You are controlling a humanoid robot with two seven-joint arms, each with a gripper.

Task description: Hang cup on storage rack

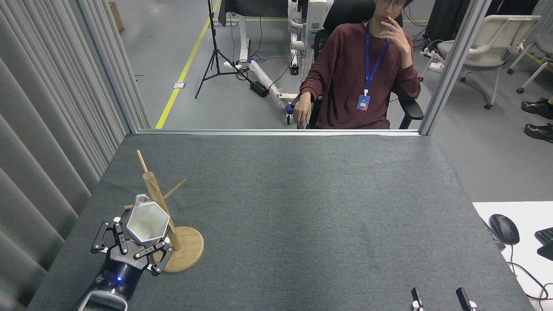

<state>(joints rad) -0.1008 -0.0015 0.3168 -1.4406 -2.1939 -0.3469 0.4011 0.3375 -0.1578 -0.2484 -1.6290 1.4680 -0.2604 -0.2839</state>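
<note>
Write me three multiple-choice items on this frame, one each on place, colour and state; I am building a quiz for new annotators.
1. Where does the light wooden mug tree stand on the grey felt table?
A. near left
B. far right
C. centre

2. What colour is the faceted hexagonal-rimmed cup?
A. red
B. white
C. black

3. What is the left gripper doing?
A. hanging open and empty
B. gripping the mouse
C. holding the cup

Key: 1 A, its disc base sits by the table's near left edge; 2 B, its facets are white; 3 C, the fingers close round the cup's lower body.
</note>
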